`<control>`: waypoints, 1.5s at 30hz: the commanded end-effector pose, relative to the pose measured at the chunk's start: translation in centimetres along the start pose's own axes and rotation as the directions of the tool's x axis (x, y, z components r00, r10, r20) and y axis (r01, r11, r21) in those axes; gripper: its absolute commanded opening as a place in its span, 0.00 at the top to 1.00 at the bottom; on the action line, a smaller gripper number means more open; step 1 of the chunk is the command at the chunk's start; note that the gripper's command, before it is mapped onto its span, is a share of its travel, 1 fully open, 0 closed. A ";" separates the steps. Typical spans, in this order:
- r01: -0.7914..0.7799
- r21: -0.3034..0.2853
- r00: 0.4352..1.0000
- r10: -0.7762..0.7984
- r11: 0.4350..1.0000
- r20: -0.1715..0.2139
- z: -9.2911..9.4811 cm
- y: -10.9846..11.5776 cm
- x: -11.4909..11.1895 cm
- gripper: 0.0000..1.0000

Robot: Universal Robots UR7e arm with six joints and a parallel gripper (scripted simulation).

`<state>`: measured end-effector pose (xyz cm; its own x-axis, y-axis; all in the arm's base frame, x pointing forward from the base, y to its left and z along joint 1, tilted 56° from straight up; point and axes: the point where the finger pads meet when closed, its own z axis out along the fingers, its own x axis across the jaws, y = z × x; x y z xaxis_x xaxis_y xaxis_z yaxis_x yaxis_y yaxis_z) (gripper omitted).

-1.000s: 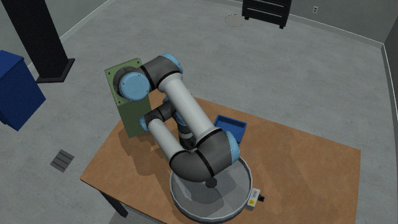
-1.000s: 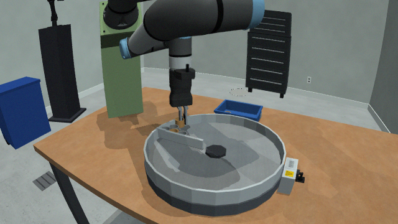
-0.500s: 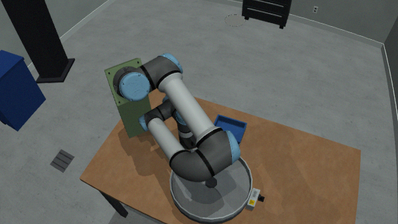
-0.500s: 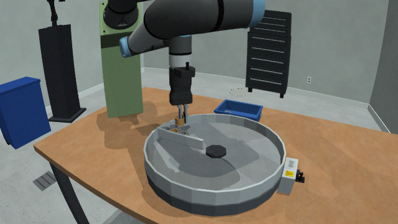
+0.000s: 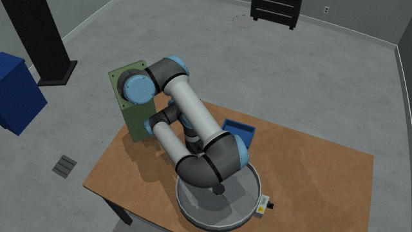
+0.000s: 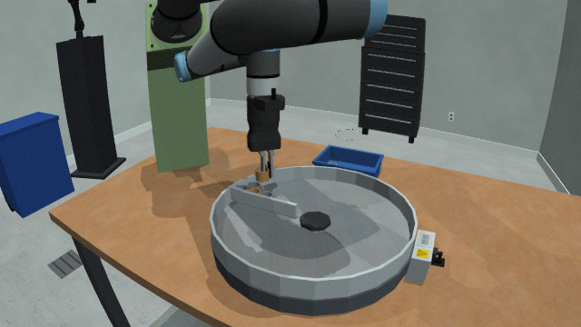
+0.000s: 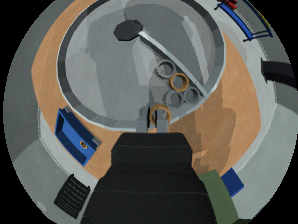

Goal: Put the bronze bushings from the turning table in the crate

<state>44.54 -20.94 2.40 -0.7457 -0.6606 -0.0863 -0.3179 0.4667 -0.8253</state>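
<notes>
My gripper (image 6: 268, 174) (image 7: 152, 113) is shut on a bronze bushing (image 6: 261, 174) (image 7: 161, 113) and holds it just above the far left rim of the grey turning table (image 6: 318, 276) (image 5: 255, 180) (image 7: 75, 90). Below it, behind a grey bar (image 6: 265, 203), one bronze bushing (image 6: 255, 191) (image 7: 177, 83) and steel bushings (image 7: 164, 70) (image 7: 174, 99) (image 6: 269, 185) lie on the table. The blue crate (image 6: 349, 160) (image 5: 239, 130) (image 7: 72, 137) stands behind the table and holds a bronze bushing (image 7: 83, 143). In the top view the arm hides the gripper.
A black hub (image 6: 315, 221) (image 5: 219, 189) (image 7: 127, 30) sits at the turning table's centre. A grey control box (image 6: 422, 256) (image 5: 261, 206) is fixed to its right side. The arm's green pedestal (image 6: 177, 104) (image 5: 135, 119) stands at the wooden table's far left.
</notes>
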 end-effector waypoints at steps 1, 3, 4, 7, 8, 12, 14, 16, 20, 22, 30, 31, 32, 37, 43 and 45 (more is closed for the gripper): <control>0.000 0.001 1.000 0.000 1.000 0.001 -0.5 0.0 0.0 1.00; 0.000 0.001 1.000 0.000 1.000 0.001 -0.5 0.0 0.0 1.00; 0.000 0.001 1.000 0.000 1.000 0.001 -0.5 0.0 0.0 1.00; 0.000 0.001 1.000 0.000 1.000 0.001 -0.5 0.0 0.0 1.00; 0.000 0.001 1.000 0.000 1.000 0.001 -0.5 0.0 0.0 1.00; 0.000 0.001 1.000 0.000 1.000 0.001 -0.5 0.0 0.0 1.00; 0.000 0.001 1.000 0.000 1.000 0.001 -0.8 0.0 0.0 1.00; 0.000 0.001 1.000 0.000 1.000 0.001 -1.1 0.0 0.0 1.00; 0.000 0.001 1.000 0.000 1.000 0.001 -1.3 0.0 0.0 1.00; 0.000 0.001 1.000 0.000 1.000 0.001 -1.3 0.0 0.0 1.00; 0.000 0.001 1.000 0.000 1.000 0.001 -1.4 0.0 0.0 1.00; 0.000 0.001 1.000 0.000 1.000 0.001 -1.6 0.0 0.0 1.00; 0.000 0.001 1.000 0.000 1.000 0.001 -1.7 0.0 0.0 1.00; 0.000 0.001 1.000 0.000 1.000 0.001 -2.0 0.0 0.0 1.00; 0.000 0.001 1.000 0.000 1.000 0.001 -2.0 0.0 0.0 1.00; 0.000 0.001 1.000 0.000 1.000 0.001 -2.0 0.0 0.0 1.00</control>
<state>43.40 -19.79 3.49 -0.7456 -0.6607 -0.0863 -0.3180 0.4667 -0.8253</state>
